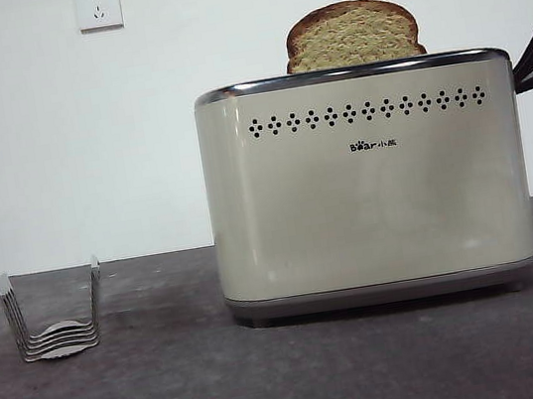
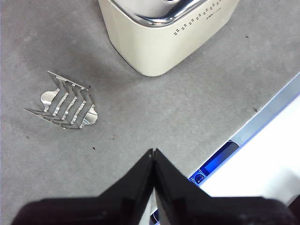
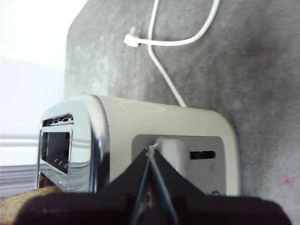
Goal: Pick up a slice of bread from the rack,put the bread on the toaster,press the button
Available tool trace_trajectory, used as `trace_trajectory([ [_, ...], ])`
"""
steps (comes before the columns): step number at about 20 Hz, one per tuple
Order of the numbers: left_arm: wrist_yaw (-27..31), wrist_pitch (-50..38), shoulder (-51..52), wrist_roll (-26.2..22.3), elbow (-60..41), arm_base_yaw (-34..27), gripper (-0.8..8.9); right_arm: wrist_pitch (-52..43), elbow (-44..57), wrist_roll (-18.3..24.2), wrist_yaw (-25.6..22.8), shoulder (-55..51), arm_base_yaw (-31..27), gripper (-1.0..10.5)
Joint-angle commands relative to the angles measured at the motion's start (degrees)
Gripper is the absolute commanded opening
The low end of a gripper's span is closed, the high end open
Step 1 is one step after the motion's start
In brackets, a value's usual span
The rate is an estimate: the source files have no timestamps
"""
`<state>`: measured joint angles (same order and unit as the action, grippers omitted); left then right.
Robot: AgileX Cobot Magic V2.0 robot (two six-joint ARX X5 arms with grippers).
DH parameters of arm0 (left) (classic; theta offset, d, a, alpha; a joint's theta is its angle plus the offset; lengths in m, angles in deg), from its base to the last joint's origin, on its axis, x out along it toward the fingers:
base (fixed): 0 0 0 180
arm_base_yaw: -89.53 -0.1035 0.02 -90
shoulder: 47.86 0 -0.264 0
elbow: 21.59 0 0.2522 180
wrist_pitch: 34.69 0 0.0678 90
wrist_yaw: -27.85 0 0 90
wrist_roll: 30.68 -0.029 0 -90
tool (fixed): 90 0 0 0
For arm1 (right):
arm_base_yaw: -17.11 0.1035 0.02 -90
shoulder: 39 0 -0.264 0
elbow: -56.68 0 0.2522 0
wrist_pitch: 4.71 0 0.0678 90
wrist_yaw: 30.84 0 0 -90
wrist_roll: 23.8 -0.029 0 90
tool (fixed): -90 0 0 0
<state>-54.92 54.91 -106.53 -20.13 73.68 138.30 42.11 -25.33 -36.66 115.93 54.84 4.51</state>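
toaster (image 1: 369,214): I see smooth, glossy cream shell, mirror-bright chrome rim, matt grey base
rack (image 1: 54,314): thin shiny silver metal wire
slice of bread (image 1: 352,34): rough, speckled tan crumb, dark matt crust
bench (image 1: 175,394): matt grey, faintly mottled
claws: matt black

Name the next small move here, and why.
Probably the right tool, shut and at the toaster's end lever, should press it down: the bread stands high in the slot and the rack holds nothing.
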Motion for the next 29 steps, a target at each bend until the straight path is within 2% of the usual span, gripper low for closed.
trace_trajectory([
  [1,0.3,-0.2,0.1,0.4,-0.3,0.0,-0.08,0.0,-0.1,0.1,0.4,1.3,0.6,-0.1],
  [3,0.3,-0.1,-0.1,0.4,-0.3,0.0,-0.08,-0.1,-0.1,0.1,-0.9,1.6,0.6,-0.1],
  [12,0.3,-0.2,-0.2,0.4,-0.3,0.0,-0.08,1.0,-0.1,-0.2,-0.9,4.0,0.7,-0.1],
  [15,0.3,-0.2,-0.2,0.4,-0.3,0.0,-0.08,1.9,0.0,0.7,-1.0,5.5,0.7,-0.1],
  [18,0.3,-0.2,-0.2,0.4,-0.3,0.0,-0.08,3.2,0.0,1.6,-3.5,6.0,0.7,-0.1],
  [29,0.3,-0.1,-0.3,0.4,-0.3,0.0,-0.08,5.0,0.0,4.4,-4.0,13.3,1.3,-0.1],
])
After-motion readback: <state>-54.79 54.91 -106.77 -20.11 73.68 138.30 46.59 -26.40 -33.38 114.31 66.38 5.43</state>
